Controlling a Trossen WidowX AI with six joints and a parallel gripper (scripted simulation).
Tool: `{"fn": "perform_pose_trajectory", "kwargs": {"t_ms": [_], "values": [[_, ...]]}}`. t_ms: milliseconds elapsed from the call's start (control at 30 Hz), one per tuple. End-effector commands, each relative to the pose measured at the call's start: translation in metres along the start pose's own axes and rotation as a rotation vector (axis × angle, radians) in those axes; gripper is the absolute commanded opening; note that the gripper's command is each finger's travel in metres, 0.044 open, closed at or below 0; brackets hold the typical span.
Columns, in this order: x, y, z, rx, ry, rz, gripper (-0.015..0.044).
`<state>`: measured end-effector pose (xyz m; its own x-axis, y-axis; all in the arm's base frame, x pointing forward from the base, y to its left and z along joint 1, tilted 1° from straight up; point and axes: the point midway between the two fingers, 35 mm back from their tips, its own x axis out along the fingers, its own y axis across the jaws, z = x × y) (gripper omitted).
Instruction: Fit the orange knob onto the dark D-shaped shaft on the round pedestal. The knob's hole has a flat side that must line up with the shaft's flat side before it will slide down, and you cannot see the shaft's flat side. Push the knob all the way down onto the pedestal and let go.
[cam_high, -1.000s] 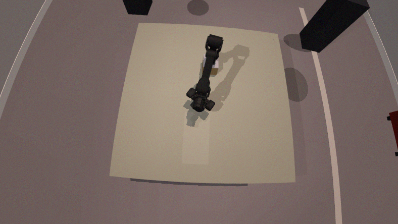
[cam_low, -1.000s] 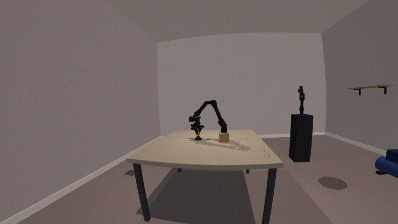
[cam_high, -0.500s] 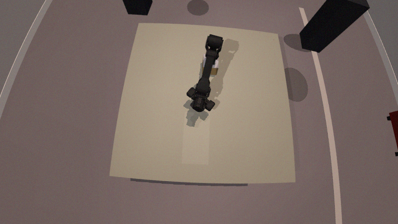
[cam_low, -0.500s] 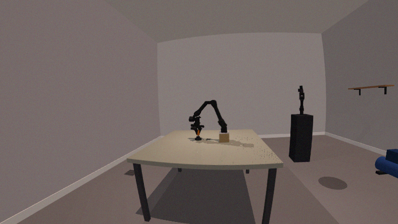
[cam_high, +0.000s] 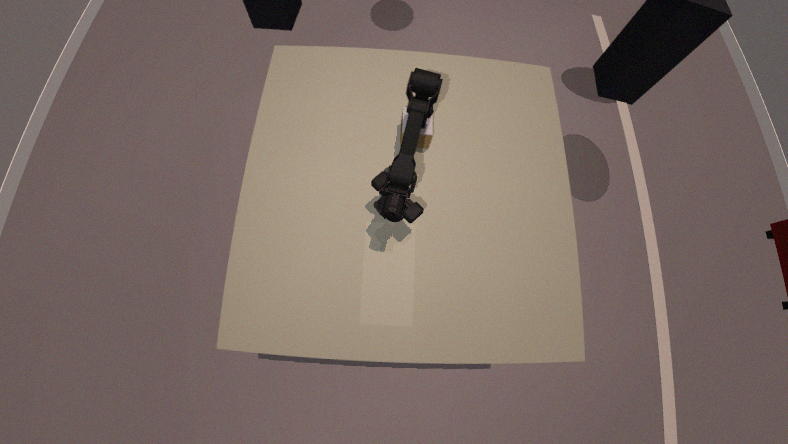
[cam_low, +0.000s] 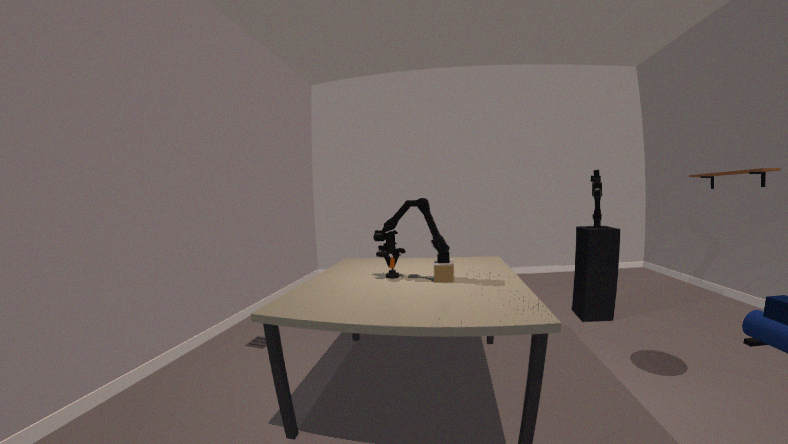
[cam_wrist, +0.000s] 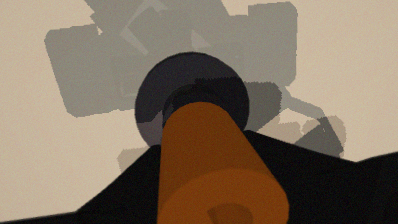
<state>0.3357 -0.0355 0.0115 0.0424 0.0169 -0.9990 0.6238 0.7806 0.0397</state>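
Evidently the jaws (cam_low: 392, 263) pinch the orange knob (cam_low: 392, 263) (cam_wrist: 220, 160) over the round pedestal (cam_low: 392, 275) (cam_wrist: 150, 95).

In the exterior view the black six-joint arm (cam_high: 410, 132) (cam_low: 432, 223) rises from a tan block (cam_high: 424, 141) (cam_low: 443, 272), bends at its elbow and reaches down to the knob, which stands roughly upright between the fingers. The pedestal, dark and low, sits on the desk (cam_high: 308, 248) (cam_low: 408, 303), well in from every edge; seen from the top, the arm's head covers that spot, and the block lies nearer the desk's upper edge. From the wrist, the knob's lower end overlaps the dark disc; whether it touches the pedestal, and how its flat side is turned, I cannot tell.
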Motion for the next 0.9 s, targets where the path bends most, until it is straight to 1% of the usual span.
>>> {"fn": "perform_pose_trajectory", "kwargs": {"t_ms": [0,867], "values": [[0.0018,-0.0007,-0.0009,0.009,0.0,0.001,0.0],[-0.0011,0.0002,-0.0008,0.009,0.0,0.001,0.0]]}}
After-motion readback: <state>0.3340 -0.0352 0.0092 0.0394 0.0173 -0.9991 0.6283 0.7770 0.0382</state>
